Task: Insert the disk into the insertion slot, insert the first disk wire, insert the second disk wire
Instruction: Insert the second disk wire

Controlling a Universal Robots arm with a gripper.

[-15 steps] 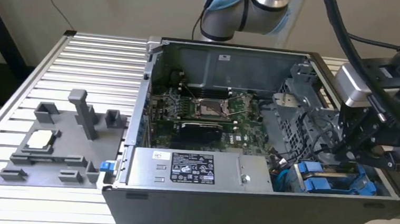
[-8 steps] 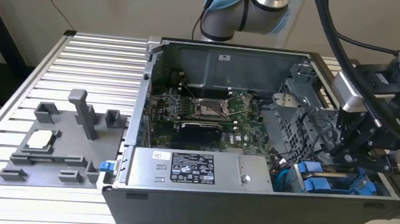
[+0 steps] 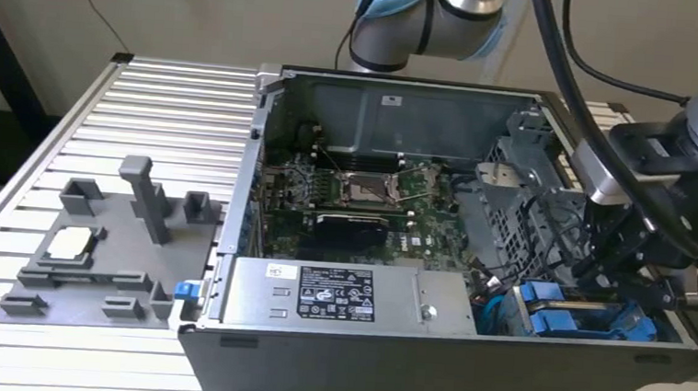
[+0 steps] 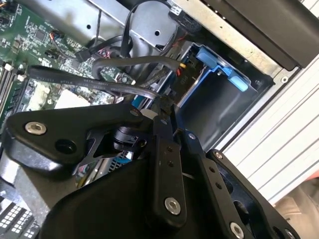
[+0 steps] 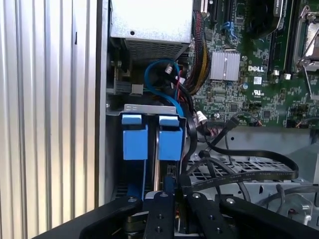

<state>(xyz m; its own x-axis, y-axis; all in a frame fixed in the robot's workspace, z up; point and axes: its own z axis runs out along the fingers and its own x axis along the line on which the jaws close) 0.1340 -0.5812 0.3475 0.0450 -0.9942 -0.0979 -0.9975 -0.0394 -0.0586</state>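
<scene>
My gripper (image 3: 600,271) reaches down into the drive cage at the exterior view's right end of the open computer case. Its black fingers (image 4: 163,124) stand pressed together on the end of a flat black disk wire (image 4: 89,82), which loops back over the cage (image 5: 259,174). Just past the fingertips is the insertion slot (image 5: 130,110), a grey sheet-metal bay with two bright blue carrier tabs (image 5: 134,139) in it. The blue carriers (image 3: 541,297) stand side by side in the bay. The disk's silver edge shows between them.
The grey labelled power-supply box (image 3: 335,296) sits beside the bay, with blue and red cables (image 5: 164,84) bunched between them. The green motherboard (image 3: 362,192) fills the case's middle. A grey plastic fixture (image 3: 99,252) lies on the slatted table at the exterior view's left.
</scene>
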